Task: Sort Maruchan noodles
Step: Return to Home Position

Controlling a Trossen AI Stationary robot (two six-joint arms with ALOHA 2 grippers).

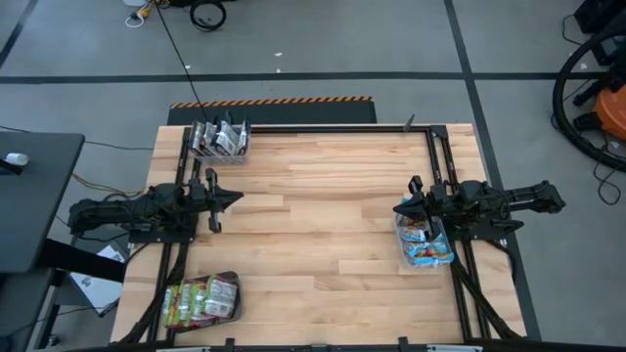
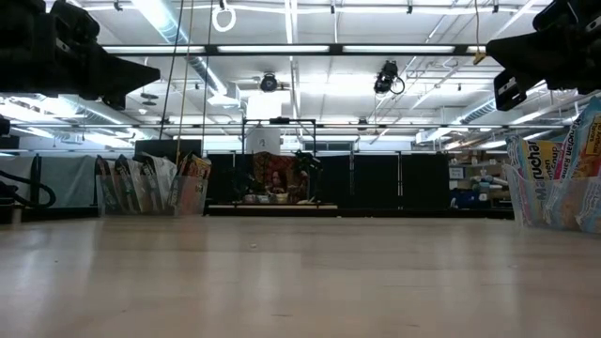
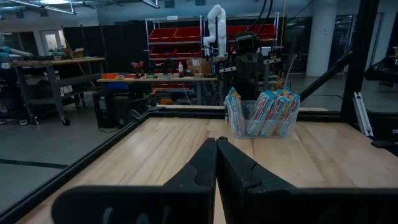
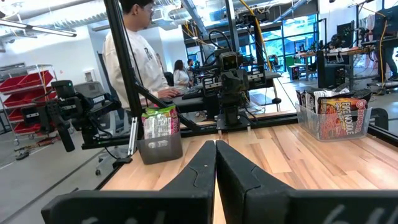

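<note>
- My left jaws sit pressed shut on nothing at mid-left of the high view. My right jaws, at mid-right, are likewise closed and empty.
- The right jaws hang over the upper edge of a clear bin point(image 3: 261, 130) on the bench point(image 1: 323, 215).
- Crinkly blue-and-orange packets point(image 1: 426, 244) stand packed in that bin.
- Green packets point(image 1: 201, 299) lie in a dark bin point(image 4: 160, 149) at lower left.
- Dark packets point(image 1: 223, 139) stand upright in another clear bin point(image 4: 333, 129) at upper left.
- In the right wrist view, a person point(image 4: 134, 56) stands beyond the bench.

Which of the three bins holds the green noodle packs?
The dark bin at the high view's lower left. The upper-left bin holds dark packs; the right bin, by the right gripper, holds blue-orange packs.
</note>
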